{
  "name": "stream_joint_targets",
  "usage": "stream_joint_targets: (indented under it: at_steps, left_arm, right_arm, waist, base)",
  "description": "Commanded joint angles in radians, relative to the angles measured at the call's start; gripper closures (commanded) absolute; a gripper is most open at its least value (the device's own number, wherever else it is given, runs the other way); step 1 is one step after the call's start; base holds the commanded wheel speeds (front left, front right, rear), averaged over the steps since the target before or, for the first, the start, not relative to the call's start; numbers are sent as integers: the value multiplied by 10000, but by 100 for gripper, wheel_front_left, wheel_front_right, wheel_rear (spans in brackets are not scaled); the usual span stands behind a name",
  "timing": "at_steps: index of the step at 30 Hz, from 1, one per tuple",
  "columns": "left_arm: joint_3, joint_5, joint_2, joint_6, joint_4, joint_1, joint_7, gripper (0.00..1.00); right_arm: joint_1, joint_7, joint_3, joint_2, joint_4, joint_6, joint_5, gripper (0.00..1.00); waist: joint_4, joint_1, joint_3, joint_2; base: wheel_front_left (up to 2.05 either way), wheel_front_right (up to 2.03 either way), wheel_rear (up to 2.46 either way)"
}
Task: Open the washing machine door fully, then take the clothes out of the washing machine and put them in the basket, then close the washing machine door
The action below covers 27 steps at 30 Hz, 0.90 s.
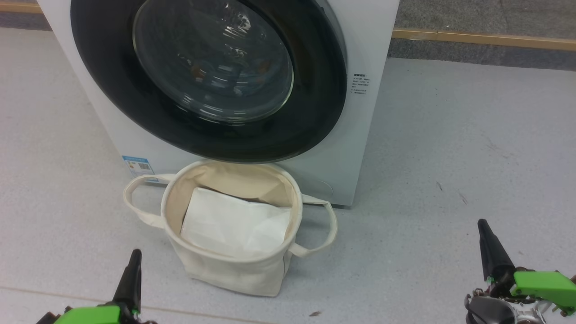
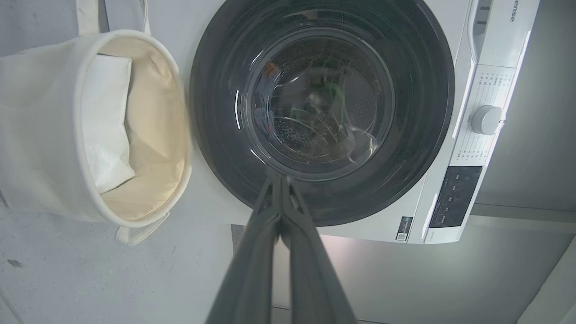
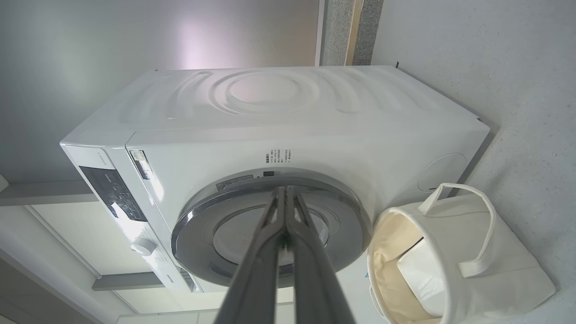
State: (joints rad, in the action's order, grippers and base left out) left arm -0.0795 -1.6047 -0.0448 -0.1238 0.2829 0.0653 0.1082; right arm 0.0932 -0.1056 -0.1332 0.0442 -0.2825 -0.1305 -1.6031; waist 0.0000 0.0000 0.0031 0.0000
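my left gripper (image 2: 280, 179), right gripper (image 3: 285, 192) pressed together | washing machine (image 2: 517, 42) reads "isense" | glossy black door (image 2: 213, 112) | cream canvas basket (image 1: 234, 274)

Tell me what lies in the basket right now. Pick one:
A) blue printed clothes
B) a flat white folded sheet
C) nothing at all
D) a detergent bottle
B: a flat white folded sheet lies inside the cream canvas basket, with no blue fabric in it.

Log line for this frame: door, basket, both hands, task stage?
door: closed | basket: before machine, holds folded white sheet | left hand: shut, empty | right hand: shut, empty | stage: door unopened
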Motion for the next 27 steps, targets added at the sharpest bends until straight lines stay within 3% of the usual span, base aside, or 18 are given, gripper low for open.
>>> stream_joint_targets:
  at_steps: [1,27]
  left_arm:
    - [-338,-44,-54,-69,-381,426,46,100]
    - [-338,-44,-54,-69,-381,426,46,100]
  right_arm:
    - [146,-73,198,60,378,-2,-59,100]
    - [146,-73,198,60,378,-2,-59,100]
  waist:
    - [0,0,0,0]
    - [0,0,0,0]
  base:
    - [0,0,0]
    - [0,0,0]
